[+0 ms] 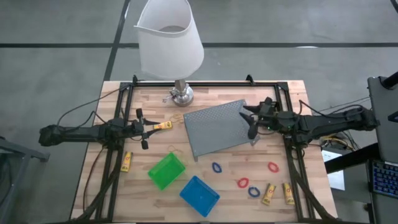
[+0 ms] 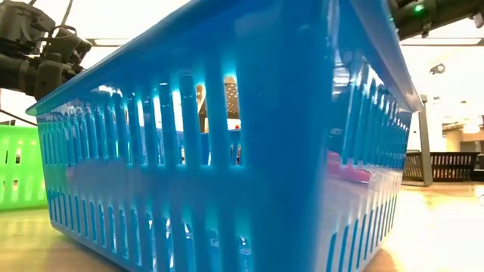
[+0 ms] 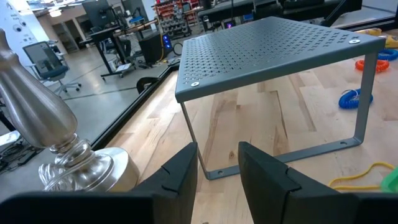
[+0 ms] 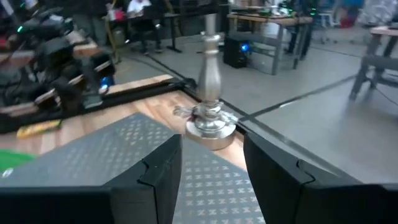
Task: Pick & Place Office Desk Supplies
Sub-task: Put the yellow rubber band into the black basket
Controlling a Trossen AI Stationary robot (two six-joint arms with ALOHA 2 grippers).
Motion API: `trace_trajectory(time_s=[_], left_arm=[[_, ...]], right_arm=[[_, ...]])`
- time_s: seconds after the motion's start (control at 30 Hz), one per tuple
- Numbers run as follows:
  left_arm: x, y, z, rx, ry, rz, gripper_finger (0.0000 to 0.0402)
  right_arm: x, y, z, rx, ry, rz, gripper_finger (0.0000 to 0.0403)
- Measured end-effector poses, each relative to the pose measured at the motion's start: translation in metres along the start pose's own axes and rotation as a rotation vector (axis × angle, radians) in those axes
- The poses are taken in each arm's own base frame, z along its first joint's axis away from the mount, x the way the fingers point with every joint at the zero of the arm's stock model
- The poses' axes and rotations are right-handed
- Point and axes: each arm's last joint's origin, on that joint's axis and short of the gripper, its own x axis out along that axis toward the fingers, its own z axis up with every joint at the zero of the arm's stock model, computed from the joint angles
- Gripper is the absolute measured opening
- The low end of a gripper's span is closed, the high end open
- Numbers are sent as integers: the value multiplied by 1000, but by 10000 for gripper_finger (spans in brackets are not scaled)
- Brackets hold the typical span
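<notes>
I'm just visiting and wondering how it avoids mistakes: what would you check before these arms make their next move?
1. Right pincer open and empty: ok.
2. Left pincer fingers apart, nothing between them in its wrist view: ok.
3. Yellow stick at the left pincer's tip, lying free or touched: lying free.
4. Green bin and blue bin in place on the table: ok.
5. Right pincer above something to pick: not ok, it hangs over the grey mesh tray.
6. Space from the lamp base: ok, both pincers are apart from it.
</notes>
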Motion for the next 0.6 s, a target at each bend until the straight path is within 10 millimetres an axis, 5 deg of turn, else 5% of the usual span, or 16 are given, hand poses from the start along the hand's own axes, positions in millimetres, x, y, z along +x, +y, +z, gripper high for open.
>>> trace_trajectory(time_s=[0.33,0.6], left_arm=[[0,0,0,0,0,0,118],[0,0,0,0,0,0,118]], right_arm=[[5,14,-10,-3,69,150,169],[20,24,-16,174,65,109,169]])
